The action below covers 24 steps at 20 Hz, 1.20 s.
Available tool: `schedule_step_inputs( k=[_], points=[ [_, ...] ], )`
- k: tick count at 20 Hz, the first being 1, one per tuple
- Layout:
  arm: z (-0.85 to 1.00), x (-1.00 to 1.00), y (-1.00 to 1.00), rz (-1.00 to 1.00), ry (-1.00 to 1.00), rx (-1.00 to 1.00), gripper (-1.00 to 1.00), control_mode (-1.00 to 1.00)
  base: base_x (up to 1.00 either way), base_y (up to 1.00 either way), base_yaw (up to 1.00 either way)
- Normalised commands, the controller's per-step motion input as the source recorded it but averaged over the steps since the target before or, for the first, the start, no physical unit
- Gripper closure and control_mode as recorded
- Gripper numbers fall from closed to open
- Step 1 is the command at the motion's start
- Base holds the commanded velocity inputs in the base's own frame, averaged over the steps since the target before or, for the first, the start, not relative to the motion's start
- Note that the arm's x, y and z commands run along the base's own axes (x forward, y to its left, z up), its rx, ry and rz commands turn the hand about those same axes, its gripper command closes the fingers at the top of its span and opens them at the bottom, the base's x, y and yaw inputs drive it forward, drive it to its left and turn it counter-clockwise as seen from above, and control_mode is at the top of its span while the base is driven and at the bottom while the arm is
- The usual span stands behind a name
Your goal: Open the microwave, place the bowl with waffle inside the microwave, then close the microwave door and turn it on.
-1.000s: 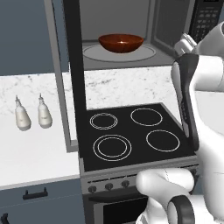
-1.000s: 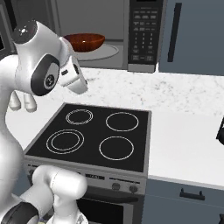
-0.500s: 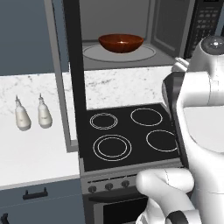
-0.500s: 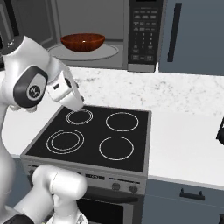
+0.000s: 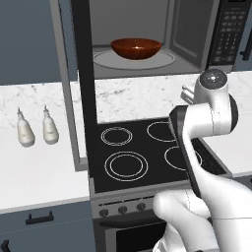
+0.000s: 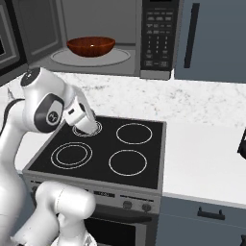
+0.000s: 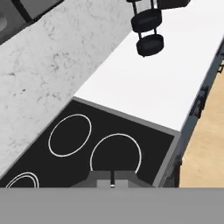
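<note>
In the left base view, the bowl (image 5: pixel 136 48) is seen resting on the turntable inside the microwave (image 5: pixel 147 34), whose door (image 5: pixel 83 83) stands swung wide open over the stove (image 5: pixel 147 152). In the right base view, the gripper (image 6: pixel 89 126) is held high over the stove. In the hand view, its fingertips (image 7: pixel 112 178) are seen pressed together on nothing above the stove.

A black four-ring stove (image 5: pixel 147 152) sits set into the white bench (image 5: pixel 39 172). Two pale bottles (image 5: pixel 34 129) stand side by side on the bench, left of the stove.
</note>
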Motion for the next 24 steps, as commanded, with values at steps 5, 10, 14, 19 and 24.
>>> schedule_step_inputs(
  k=[5,10,14,19,24],
  points=[
    [-0.34,0.18,0.53,-0.04,0.00,-0.08,1.00,-1.00,0.00,0.00,0.00],
    [-0.17,0.00,0.69,-0.08,0.00,0.00,1.00,-1.00,0.00,0.00,0.00],
    [-0.30,0.14,0.46,-0.08,0.00,0.00,1.00,-1.00,0.00,0.00,0.00],
    [-0.64,0.31,0.34,-0.03,0.00,0.00,1.00,-1.00,0.00,0.00,0.00],
    [-0.53,0.17,0.60,-0.05,-0.02,0.00,1.00,-1.00,0.00,0.00,0.00]
  ],
)
